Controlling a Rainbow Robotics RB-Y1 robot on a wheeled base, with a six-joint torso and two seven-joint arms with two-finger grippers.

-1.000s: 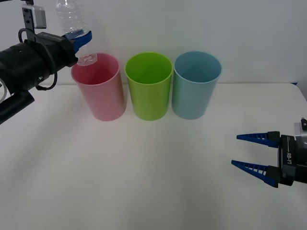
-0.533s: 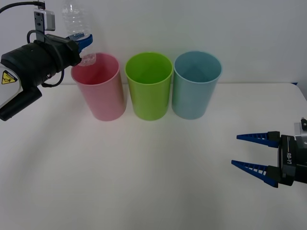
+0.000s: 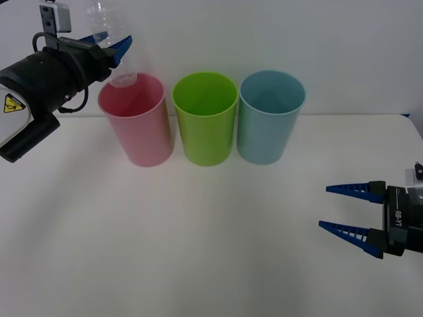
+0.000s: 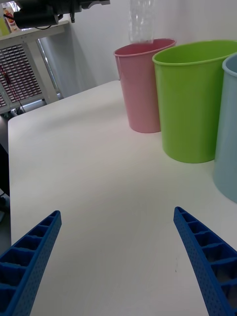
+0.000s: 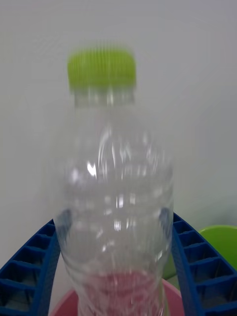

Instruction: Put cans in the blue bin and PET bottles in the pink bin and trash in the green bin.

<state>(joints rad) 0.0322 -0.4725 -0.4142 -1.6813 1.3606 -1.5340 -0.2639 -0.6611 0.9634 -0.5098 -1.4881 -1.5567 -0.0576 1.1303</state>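
The clear PET bottle [image 3: 109,23] stands upright over the pink bin [image 3: 135,125], its base at the bin's rim. My left gripper [image 3: 114,38] is at the back left with its blue fingers spread on either side of the bottle. In the left wrist view the bottle [image 5: 116,197] is blurred between the fingers, with its yellow-green cap [image 5: 101,66] on top. The green bin [image 3: 205,122] stands in the middle and the blue bin [image 3: 269,119] to its right. My right gripper [image 3: 324,207] rests open and holds nothing near the table's right edge.
The three bins stand side by side in a row at the back of the white table [image 3: 198,251]. In the right wrist view the pink bin [image 4: 143,89], green bin [image 4: 192,108] and blue bin [image 4: 228,133] lie well beyond my right gripper [image 4: 116,213].
My left gripper has moved a little and its fingers have spread apart. The bottle's base has stayed at the pink bin's rim. The right arm has not moved.
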